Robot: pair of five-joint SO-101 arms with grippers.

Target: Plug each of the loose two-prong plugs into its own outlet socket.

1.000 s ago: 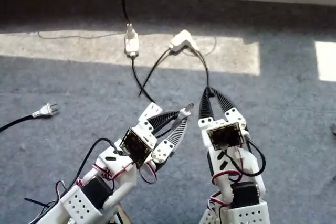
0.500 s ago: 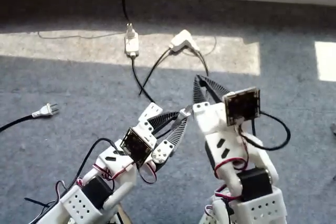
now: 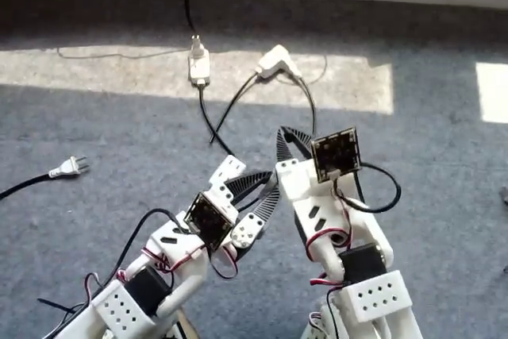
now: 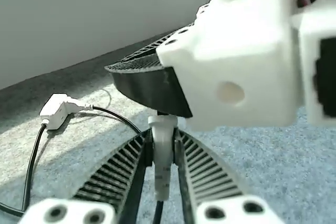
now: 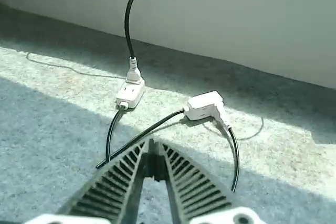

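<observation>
Closest in, on the left gripper [image 4: 163, 142]: fingers clamped on a white two-prong plug [image 4: 161, 174], held up off the grey carpet [image 3: 95, 220], prongs pointing away from the wrist and its black cord [image 4: 157, 211] dropping between the fingers. Right in front of it, almost touching: the white housing of the right arm [image 4: 236, 66], crossing above the held plug.

On the right gripper [image 5: 154, 156]: fingers drawn together at the tips, well above the carpet. Cannot tell whether anything thin is pinched there. Just beyond those tips, a black lead running along the carpet toward the sockets.

Off to the left, well apart from both arms: a loose two-prong plug [image 3: 67, 167], lying flat on the carpet in shade, prongs pointing right.

Farther out, in the strip of sunlight: an angled white outlet socket [image 5: 203, 106], lying on its side, leads leaving both ends. Near it, to the left: a straight white socket [image 5: 130, 94] with a seated plug [image 5: 133, 69] in its far end, cable rising toward the pale wall [image 5: 236, 19].
</observation>
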